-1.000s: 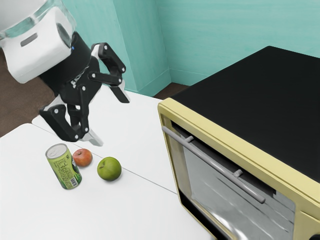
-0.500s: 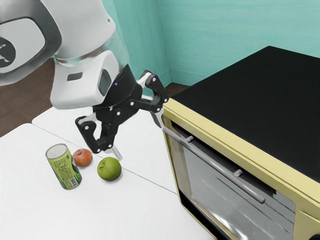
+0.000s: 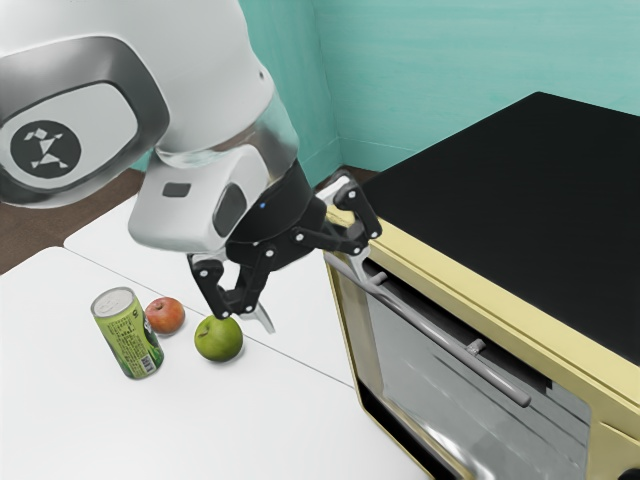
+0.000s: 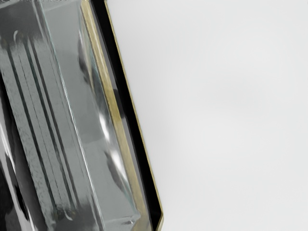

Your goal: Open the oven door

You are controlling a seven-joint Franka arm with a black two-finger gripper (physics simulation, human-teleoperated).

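- The oven door [image 3: 415, 365] is standing upright in the front of the oven [image 3: 500, 190], in the exterior view's lower right, its glass facing toward that view's lower left.
- Its bar handle [image 3: 430, 330] is running lengthwise along the door's upper edge, slanting from the exterior view's left down toward its right, with two short brackets carrying it.
- The gripper [image 3: 315, 298] is hanging at the handle's end nearer the arm, its jaws standing apart; one finger is overlapping the bar in the exterior view, and whether it is touching I cannot tell.
- The other finger is pointing down between the green apple [image 3: 219, 339] and the door.
- In the wrist view, the door's glass is lying alongside a yellow frame strip and a black lower edge, and the white table [image 3: 290, 420] is stretching away beyond that edge.
- The yellow frame is bordering the glass, and the black top is spreading back from it toward the teal wall [image 3: 440, 60].
- The table is giving a strip of room between the green apple and the oven.
- The red apple [image 3: 165, 315] is sitting between the green apple and an upright green drink can [image 3: 128, 335].
- The can is showing a barcode and lines of print too small to read.
- A round black emblem [image 3: 45, 148] is marking the white arm.
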